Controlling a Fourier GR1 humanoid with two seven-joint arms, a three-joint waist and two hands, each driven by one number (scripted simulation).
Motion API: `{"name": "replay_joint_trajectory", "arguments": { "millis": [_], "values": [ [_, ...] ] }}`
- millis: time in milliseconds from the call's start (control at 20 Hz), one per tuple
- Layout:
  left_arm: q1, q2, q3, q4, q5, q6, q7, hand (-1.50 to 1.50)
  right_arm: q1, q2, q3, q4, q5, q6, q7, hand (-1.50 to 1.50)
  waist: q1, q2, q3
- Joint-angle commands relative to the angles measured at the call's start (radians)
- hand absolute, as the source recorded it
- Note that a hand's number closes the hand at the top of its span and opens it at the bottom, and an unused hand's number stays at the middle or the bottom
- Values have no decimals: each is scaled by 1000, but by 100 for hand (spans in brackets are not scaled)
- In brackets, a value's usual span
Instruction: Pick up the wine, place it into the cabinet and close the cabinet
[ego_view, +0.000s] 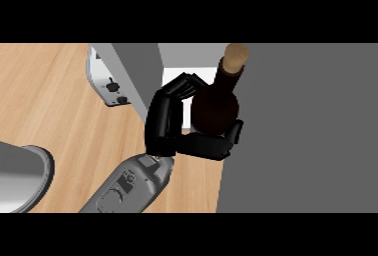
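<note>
Head view: wine bottle in left hand, fingers curled round it.

Open wooden counter at left; toaster far left, grey pot near left. Grey cabinet blocking right, touching bottle held by hand.

- The hand lies curled round the bottle, at the cabinet's left edge.
- A toaster stands left of the cabinet, on the surface.
- A pot sits far left of the cabinet.
</note>
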Motion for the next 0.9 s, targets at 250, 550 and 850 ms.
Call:
{"name": "replay_joint_trajectory", "arguments": {
  "millis": [250, 550, 850],
  "values": [
    [-60, 0, 20, 144, 143, 54, -137, 150, -59, -37, -67, -151, -112, -32, 155, -150, -4, 1, -1],
    [23, 4, -1, 259, 89, -19, -266, 150, -113, -1, 5, -68, -10, -56, 116, -150, 8, 1, -1],
    [-22, 0, 56, 368, 88, -48, -320, 150, -12, -3, -34, -63, -55, -3, 22, -150, 0, 2, 0]
  ]
}}
